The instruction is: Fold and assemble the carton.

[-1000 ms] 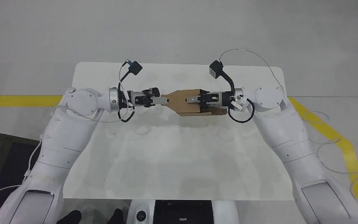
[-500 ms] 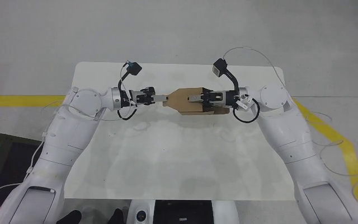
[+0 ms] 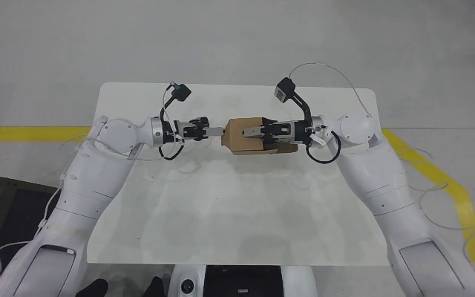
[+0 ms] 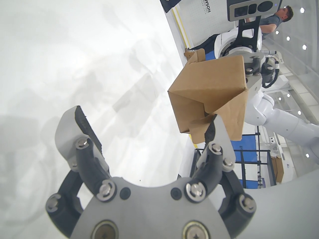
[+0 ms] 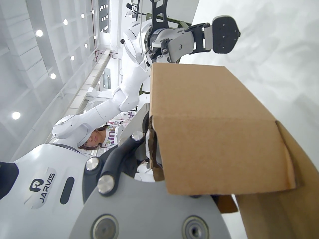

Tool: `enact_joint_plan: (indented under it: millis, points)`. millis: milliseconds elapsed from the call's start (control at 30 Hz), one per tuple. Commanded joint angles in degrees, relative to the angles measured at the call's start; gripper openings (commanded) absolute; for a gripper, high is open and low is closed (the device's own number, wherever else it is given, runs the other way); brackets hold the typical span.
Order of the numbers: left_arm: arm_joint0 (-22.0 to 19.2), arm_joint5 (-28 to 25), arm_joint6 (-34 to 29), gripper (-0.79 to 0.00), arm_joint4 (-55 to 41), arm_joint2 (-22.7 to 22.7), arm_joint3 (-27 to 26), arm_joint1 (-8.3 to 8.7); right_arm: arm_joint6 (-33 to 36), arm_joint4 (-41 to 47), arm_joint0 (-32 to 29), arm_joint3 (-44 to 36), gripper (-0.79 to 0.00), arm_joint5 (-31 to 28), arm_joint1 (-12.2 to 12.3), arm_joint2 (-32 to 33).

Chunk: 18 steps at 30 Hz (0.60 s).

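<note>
Left gripper (image 3: 215, 131), fingers spread apart, sits at the left end of the carton (image 3: 249, 136), one fingertip apparently touching a loose flap there. That carton hangs above the table (image 3: 223, 215), long axis running arm to arm. Right gripper (image 3: 261, 131) is clamped on its upper wall. No writing shows on the cardboard.

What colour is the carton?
The carton is plain brown; the right wrist view shows it best.

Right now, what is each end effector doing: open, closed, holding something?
Left end effector: open, holding nothing.
Right end effector: closed on the carton.
</note>
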Motion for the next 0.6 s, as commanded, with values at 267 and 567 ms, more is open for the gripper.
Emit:
enact_joint_plan:
  millis: [267, 567]
  points:
    - [0.1, -0.9, -0.6, 0.000, -1.6, 0.8, 0.0, -0.26, 0.9, 4.3, 0.6, 1.5, -0.785, -1.9, -0.8, -0.9]
    - [0.5, -2.0, -1.6, 0.000, -3.0, 1.1, 0.2, -0.31, 1.7, 6.2, 1.0, 2.6, -0.785, -2.9, -1.3, -1.4]
